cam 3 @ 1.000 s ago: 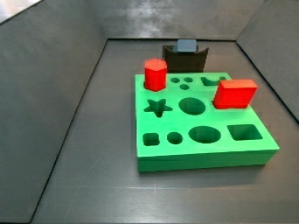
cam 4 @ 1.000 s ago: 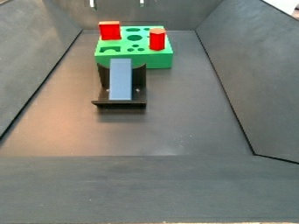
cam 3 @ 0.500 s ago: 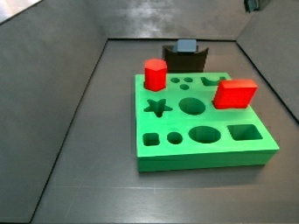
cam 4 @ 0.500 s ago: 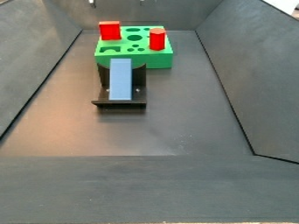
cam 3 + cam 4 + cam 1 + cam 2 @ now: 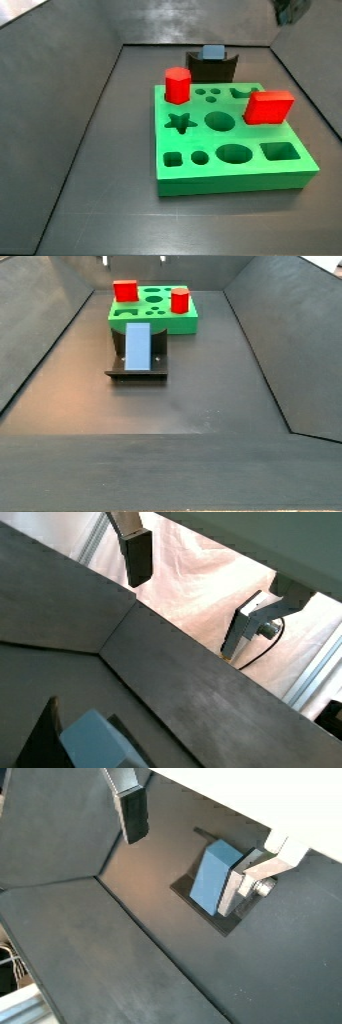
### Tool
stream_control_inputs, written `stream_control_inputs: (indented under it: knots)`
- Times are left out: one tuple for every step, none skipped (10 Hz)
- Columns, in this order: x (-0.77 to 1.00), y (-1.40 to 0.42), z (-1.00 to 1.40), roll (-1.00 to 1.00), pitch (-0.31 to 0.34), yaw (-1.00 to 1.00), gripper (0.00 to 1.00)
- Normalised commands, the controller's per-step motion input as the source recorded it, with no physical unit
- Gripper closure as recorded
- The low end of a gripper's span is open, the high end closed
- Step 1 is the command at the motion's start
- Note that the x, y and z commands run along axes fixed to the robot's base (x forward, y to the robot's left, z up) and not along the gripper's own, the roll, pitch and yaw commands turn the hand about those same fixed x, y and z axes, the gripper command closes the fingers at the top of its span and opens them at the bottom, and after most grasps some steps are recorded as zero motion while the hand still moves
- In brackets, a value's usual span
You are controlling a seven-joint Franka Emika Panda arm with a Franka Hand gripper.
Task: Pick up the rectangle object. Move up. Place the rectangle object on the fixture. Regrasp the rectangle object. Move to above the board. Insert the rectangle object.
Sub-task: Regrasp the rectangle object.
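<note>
The grey-blue rectangle object (image 5: 136,346) lies lengthwise on the dark fixture (image 5: 138,374), in front of the green board (image 5: 181,324). In a side view its end (image 5: 211,53) sticks up from the fixture (image 5: 211,70) behind the board (image 5: 241,183). My gripper (image 5: 187,853) is open and empty, high above the block (image 5: 211,875) and fixture (image 5: 183,891). A wrist view shows the gripper (image 5: 195,592) with the block (image 5: 100,740) far below. Only a dark part of the gripper (image 5: 291,10) shows at a side view's top corner.
A red hexagonal prism (image 5: 177,85) and a red cube (image 5: 269,106) stand on the board; both also show in a side view, the prism (image 5: 179,298) and the cube (image 5: 126,290). Dark sloped walls enclose the floor.
The gripper has come further into a side view's top right corner. The block, fixture and board have not moved.
</note>
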Motion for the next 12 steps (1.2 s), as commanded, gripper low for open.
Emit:
stream_control_inputs:
  knots:
    - [0.05,0.06,-1.00,0.18,0.015,0.15,0.00]
    - [0.06,0.06,-1.00,0.14,-0.011,0.14,0.00]
    - [0.07,0.06,-1.00,0.11,-0.038,0.13,0.00]
    - [0.07,0.05,-1.00,0.09,-0.065,0.11,0.00]
    - [0.08,0.05,-1.00,0.08,-0.094,0.08,0.00]
    - [0.09,0.05,-1.00,0.07,-0.101,0.06,0.00]
    - [0.10,0.04,-1.00,0.07,-0.104,0.04,0.00]
    - [0.11,0.03,-1.00,0.08,-0.094,0.00,0.00]
    - [0.11,0.02,-0.93,0.08,-0.088,-0.01,0.00]
    - [0.09,0.01,-0.72,0.08,-0.065,-0.03,0.00]
    - [0.08,0.01,-0.57,0.07,-0.048,-0.03,0.00]
    - [0.07,0.01,-0.38,0.07,-0.021,-0.04,0.00]
